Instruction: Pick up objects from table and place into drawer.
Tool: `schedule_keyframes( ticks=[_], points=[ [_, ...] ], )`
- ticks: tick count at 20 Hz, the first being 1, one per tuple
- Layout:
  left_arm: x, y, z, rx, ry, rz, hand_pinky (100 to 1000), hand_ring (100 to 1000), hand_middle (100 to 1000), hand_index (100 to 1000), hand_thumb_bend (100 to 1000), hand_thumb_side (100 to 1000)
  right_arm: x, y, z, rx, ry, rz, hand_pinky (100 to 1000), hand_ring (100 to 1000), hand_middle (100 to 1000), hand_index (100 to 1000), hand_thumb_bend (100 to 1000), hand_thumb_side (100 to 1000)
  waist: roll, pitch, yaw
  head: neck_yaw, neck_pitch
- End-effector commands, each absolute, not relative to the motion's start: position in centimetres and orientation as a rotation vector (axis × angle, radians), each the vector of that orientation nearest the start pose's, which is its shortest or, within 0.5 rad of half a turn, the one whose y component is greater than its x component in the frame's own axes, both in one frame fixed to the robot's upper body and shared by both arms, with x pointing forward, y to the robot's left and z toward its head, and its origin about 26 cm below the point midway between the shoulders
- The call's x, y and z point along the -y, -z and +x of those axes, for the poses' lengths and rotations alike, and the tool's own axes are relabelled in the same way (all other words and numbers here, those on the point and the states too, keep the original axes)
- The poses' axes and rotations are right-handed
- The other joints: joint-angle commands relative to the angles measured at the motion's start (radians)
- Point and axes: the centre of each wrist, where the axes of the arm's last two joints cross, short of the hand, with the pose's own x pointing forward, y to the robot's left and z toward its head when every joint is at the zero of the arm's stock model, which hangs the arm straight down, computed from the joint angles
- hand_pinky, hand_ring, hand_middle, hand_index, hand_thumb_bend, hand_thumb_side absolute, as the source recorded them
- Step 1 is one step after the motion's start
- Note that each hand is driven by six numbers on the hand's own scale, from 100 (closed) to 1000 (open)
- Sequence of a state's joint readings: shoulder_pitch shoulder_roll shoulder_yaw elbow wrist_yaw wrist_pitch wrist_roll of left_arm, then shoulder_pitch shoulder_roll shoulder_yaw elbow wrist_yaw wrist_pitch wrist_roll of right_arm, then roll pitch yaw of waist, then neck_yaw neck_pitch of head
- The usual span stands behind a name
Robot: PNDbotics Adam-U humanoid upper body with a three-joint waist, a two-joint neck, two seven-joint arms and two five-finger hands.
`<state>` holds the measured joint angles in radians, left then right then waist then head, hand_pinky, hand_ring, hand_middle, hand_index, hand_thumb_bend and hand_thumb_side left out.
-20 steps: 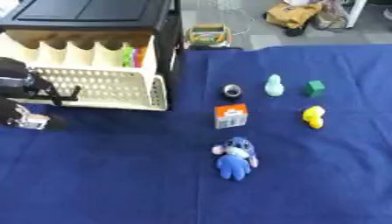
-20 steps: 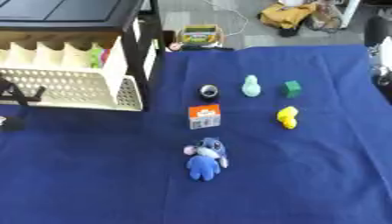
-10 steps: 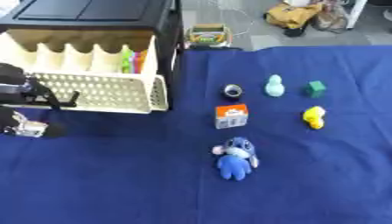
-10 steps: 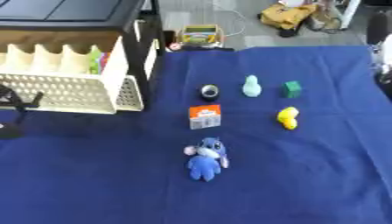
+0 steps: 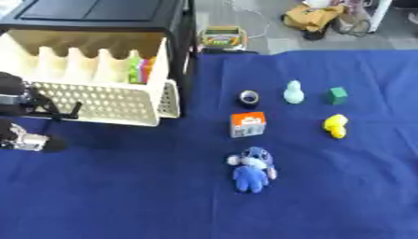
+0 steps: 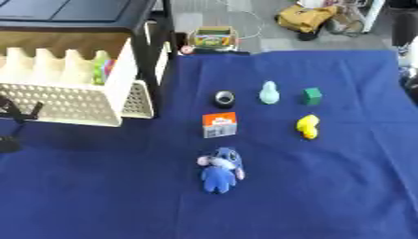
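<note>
So the drawer (image 5: 98, 100) is pulled out at about 10 o'clock on the blue cloth (image 5: 326, 196), and there's already something colourful stuck in its right end. The left hand (image 5: 20, 140) is pulling the drawer open at 9 o'clock, just in front of the drawer's face, partly cut off by the edge. I can't tell what its fingers are doing, and I don't see it carrying anything. The right hand is only partly in the shot, at the right edge of the right eye's view.

Everything left to move sits in a loose cluster right of centre: the plush (image 5: 251, 169) nearest at 6 o'clock, the orange box (image 5: 247, 124) just above it, the dark ring (image 5: 249, 97) beyond that, then the pale figure (image 5: 293, 92), green cube (image 5: 337, 95) and yellow toy (image 5: 335, 126) out toward 2 and 3 o'clock.

My read is that we're still opening the drawer. Next move needs a reach across to the cluster. The box or plush looks easiest for the left hand, and the far-right stuff probably suits the right one better.
</note>
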<state>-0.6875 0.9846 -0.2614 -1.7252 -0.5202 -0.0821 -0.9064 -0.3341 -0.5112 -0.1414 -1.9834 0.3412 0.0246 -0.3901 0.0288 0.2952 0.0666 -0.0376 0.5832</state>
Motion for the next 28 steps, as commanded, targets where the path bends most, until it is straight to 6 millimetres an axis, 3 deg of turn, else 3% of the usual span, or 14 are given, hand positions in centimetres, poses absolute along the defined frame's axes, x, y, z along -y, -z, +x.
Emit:
schedule_keyframes(
  ticks=[1, 3, 8, 20, 28],
  points=[
    [-31.4, -32.5, 33.7, 1.091, 1.964, 0.882, 100, 100, 100, 838, 528, 993, 31.8, -25.2, 29.5, 2.394, -0.148, -1.056, 622, 584, 455, 734, 447, 784, -0.001, -0.017, 0.001, 0.002, -0.013],
    [-31.3, -32.7, 33.6, 1.102, 1.961, 0.885, 100, 100, 100, 927, 515, 993, 31.8, -25.2, 29.5, 2.393, -0.147, -1.056, 622, 584, 455, 734, 447, 784, -0.001, -0.017, 0.001, 0.002, -0.013],
    [-31.0, -33.7, 33.1, 1.152, 1.942, 0.897, 100, 100, 100, 981, 495, 989, 31.8, -25.1, 29.5, 2.392, -0.145, -1.056, 622, 584, 455, 734, 447, 783, -0.003, -0.019, 0.003, 0.001, -0.010],
    [-30.5, -35.0, 31.8, 1.205, 1.942, 0.949, 100, 100, 100, 975, 483, 976, 31.8, -25.2, 29.4, 2.392, -0.141, -1.058, 621, 584, 456, 733, 447, 786, -0.004, -0.023, 0.007, 0.000, -0.002],
    [-29.2, -37.6, 29.5, 1.395, 1.936, 0.959, 100, 100, 100, 917, 393, 966, 31.9, -25.4, 29.4, 2.401, -0.147, -1.066, 623, 588, 461, 734, 446, 800, -0.006, -0.033, 0.015, -0.013, 0.016]
  ],
)
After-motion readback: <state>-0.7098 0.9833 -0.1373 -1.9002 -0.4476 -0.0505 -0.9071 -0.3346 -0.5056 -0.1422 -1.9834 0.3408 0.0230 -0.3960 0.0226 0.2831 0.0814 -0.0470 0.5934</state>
